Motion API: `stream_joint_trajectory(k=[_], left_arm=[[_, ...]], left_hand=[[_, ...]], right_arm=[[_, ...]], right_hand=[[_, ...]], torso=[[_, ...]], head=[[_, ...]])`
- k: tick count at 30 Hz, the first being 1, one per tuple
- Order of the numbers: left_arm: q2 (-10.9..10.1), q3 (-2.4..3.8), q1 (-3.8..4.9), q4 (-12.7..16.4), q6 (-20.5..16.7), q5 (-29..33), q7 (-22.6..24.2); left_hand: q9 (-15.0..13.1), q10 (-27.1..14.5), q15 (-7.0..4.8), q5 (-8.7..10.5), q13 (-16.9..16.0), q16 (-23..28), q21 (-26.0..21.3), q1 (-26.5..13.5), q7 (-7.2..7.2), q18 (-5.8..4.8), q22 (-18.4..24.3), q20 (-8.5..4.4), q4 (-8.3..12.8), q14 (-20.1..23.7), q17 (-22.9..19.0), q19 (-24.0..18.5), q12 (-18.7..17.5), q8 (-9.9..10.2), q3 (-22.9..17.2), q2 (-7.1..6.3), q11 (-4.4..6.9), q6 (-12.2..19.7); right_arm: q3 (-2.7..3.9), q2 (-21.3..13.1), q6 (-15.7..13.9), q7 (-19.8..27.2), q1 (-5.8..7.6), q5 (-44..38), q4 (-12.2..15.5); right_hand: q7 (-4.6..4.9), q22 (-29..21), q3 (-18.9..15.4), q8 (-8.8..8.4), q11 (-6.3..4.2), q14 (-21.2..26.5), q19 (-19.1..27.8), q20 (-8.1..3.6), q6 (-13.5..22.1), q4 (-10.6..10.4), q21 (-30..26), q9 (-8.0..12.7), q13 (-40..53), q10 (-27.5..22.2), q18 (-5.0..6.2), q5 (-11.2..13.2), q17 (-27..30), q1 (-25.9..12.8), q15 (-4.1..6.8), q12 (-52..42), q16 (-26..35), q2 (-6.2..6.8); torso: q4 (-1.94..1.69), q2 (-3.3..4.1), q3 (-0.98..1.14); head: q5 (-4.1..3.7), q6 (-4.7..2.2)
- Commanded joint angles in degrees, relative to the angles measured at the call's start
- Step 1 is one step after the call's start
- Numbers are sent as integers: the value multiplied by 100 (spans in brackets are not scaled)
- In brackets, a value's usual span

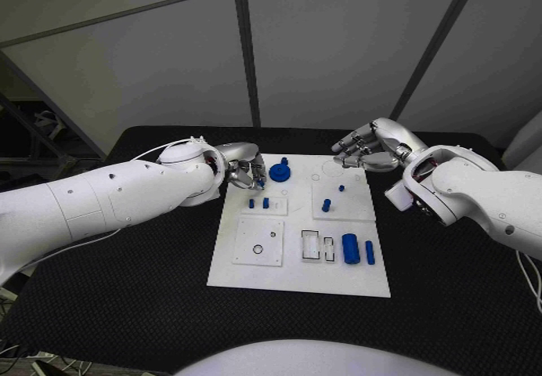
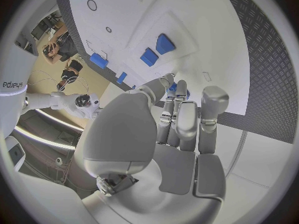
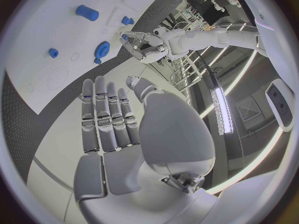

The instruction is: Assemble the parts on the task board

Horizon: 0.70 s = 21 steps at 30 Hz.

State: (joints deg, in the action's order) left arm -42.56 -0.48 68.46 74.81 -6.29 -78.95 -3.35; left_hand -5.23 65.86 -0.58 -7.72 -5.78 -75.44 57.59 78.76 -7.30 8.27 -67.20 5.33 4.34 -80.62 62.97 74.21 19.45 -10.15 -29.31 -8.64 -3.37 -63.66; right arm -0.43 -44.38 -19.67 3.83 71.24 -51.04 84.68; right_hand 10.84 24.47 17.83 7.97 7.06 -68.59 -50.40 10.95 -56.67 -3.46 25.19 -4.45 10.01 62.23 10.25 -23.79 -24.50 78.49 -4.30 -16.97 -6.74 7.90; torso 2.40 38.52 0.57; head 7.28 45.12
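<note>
The left hand [image 1: 242, 174], fingers curled and holding a small blue part, hovers just beside the blue round part [image 1: 280, 171] on the task board [image 1: 299, 278]. The right hand [image 1: 363, 149], open and empty, lies farther from that part, so the left is better placed.

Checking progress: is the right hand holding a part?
No, the right hand shows flat, spread fingers with nothing in them above the board.

The task board [image 1: 303, 258] is smooth, matt white plastic, its blue parts [image 1: 352, 249] plastic too. The table [image 1: 135, 282] beneath wears a rough, black, diamond-textured mat. Both hands, left [image 1: 243, 173] and right [image 1: 363, 149], show satin silver metal.
</note>
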Motion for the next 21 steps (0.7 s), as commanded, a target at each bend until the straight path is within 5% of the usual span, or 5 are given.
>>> stream_joint_trajectory(k=[1,21], left_arm=[[-19,7,6,4,-55,65,57],[76,7,7,-150,228,71,-108]], left_hand=[[-10,56,-10,36,-10,-30,29,-11,3,-117,-7,7,2,-43,7,27,-21,-29,-16,37,-4,-34],[-9,58,-12,38,-9,-31,15,-21,2,-113,-1,5,1,-43,-1,21,-31,-25,-10,31,-4,-38]], right_arm=[[4,4,38,38,10,-10,0],[4,5,49,26,10,-10,0]], right_hand=[[37,-10,-4,7,20,-4,-13,6,8,20,-38,2,-5,-24,2,-21,8,-10,-32,21,21,-28],[37,-10,-4,7,20,-4,-13,6,8,20,-38,2,-5,-24,2,-21,8,-10,-32,21,21,-28]], torso=[[0,-5,2],[5,0,2]], head=[[4,1],[3,11]])
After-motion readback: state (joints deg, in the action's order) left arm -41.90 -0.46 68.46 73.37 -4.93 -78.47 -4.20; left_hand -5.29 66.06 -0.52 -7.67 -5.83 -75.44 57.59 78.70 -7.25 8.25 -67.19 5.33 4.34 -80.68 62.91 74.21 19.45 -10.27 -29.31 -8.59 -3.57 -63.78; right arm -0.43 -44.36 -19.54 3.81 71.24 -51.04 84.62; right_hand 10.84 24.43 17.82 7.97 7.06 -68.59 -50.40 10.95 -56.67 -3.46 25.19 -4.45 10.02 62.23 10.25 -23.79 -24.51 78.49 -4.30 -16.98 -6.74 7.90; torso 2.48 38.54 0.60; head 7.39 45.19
